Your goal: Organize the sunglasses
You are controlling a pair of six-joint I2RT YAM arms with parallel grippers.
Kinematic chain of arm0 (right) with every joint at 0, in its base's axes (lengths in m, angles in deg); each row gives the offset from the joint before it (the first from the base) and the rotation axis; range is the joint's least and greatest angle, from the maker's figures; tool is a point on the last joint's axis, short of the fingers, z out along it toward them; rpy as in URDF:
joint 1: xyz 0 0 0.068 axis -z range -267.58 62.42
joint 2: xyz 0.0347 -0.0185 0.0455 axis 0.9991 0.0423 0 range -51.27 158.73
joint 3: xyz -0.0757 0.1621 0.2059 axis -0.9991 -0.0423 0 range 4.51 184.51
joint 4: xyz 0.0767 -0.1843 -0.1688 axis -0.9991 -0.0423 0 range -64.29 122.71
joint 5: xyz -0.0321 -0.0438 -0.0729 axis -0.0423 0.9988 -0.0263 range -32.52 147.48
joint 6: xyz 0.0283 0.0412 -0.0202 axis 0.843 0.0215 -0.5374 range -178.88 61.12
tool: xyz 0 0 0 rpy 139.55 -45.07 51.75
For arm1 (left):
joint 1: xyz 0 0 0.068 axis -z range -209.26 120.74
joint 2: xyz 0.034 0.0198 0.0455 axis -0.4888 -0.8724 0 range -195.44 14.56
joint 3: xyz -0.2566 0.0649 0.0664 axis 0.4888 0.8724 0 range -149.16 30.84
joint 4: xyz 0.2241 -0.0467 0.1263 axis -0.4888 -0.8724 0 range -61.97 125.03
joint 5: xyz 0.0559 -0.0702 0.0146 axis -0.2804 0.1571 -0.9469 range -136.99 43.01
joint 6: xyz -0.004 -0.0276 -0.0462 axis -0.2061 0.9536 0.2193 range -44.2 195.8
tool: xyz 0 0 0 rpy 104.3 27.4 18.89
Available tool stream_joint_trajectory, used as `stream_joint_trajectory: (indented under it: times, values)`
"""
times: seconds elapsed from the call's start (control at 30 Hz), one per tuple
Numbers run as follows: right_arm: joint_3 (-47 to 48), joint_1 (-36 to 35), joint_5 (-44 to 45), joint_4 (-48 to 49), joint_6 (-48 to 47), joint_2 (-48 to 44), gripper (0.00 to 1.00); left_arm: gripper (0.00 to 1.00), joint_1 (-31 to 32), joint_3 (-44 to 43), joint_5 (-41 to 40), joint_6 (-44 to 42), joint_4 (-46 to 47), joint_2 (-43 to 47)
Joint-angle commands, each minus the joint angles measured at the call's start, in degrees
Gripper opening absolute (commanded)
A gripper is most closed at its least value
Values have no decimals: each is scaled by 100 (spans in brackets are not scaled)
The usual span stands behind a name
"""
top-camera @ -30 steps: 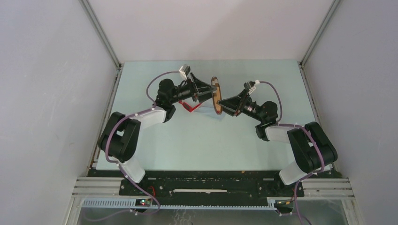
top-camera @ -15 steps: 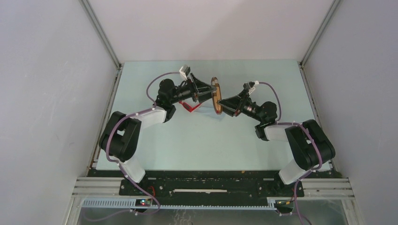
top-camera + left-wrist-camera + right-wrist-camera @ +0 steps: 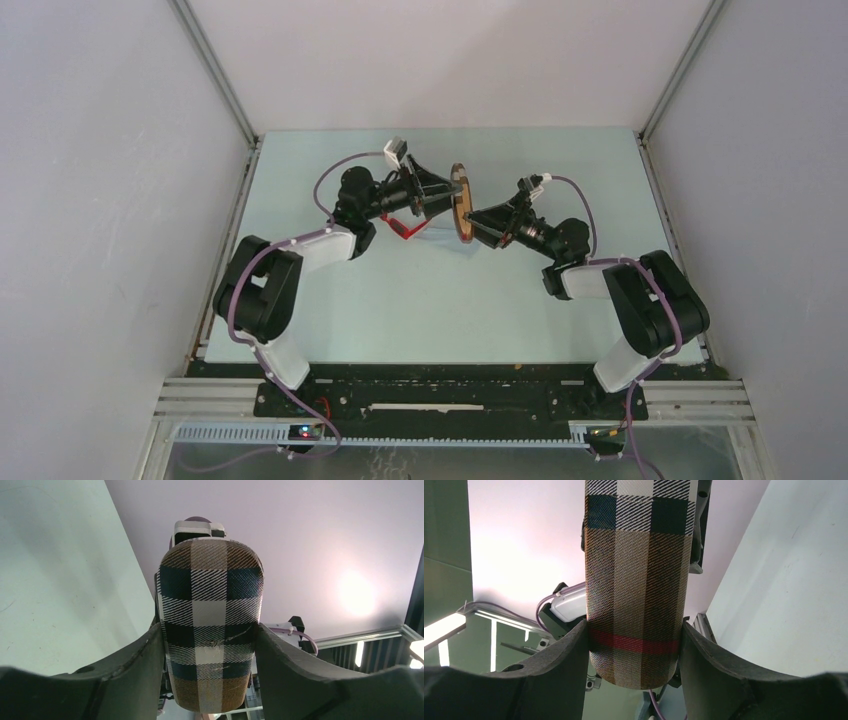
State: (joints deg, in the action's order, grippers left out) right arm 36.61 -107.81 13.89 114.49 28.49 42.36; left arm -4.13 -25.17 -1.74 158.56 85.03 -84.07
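Both arms are busy with the case here, not the shades. In the upper middle of the overhead view, the left gripper (image 3: 452, 196) and the right gripper (image 3: 474, 221) each have their fingers clamped on the brown plaid case (image 3: 461, 205). They grip it from opposite sides, holding it up off the table (image 3: 420, 300). Both wrist views show the pads pressed into its flanks.

The sunglasses (image 3: 407, 230) lie on the table just left of the case. They're partly hidden under the left gripper, with only bits of red frame showing.

My guess is they're light and a bit slick. Those thin arms would flex or snap if pinched hard, and the lenses would scratch. I'd take them gently by the bridge or the thicker front frame.
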Motion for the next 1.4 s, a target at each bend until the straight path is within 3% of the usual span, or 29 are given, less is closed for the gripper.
stream_joint_trajectory:
  times: [0.0, 0.1, 0.17, 0.4, 0.57, 0.7, 0.73, 0.8, 0.9, 1.13, 1.37]
  values:
    - [33, -12, 8, 267, 128, 7, 0, 60, 36, -422, 64, 69, 335, 35]
    - [33, 1, -8, 266, 118, 22, 0, 74, 36, -420, 100, 73, 333, 24]
    - [33, -4, -14, 261, 113, 33, 0, 77, 36, -411, 102, 70, 335, 32]
    - [33, -19, -29, 255, 104, 51, 0, 73, 43, -479, 89, 95, 331, 12]
    - [36, -39, -9, 247, 86, 59, 0, 53, 78, -481, 90, 80, 335, -11]
    - [73, -36, -44, 237, 60, 58, 0, 15, 80, -464, 87, 115, 335, -38]
    - [122, -34, -101, 220, 60, 66, 11, 5, 80, -464, 97, 126, 334, -45]
    - [198, -24, -128, 151, 22, 56, 39, 0, 80, -449, 99, 128, 335, -50]
    - [335, -28, -87, -234, -157, 10, 58, 0, 80, -431, 98, 127, 335, -34]
    - [544, -43, 46, -106, -2, 215, 60, 0, 80, -365, 66, 110, 335, 20]
    - [574, -113, 119, -142, 17, 234, 74, 0, 80, -318, 59, 100, 335, 49]
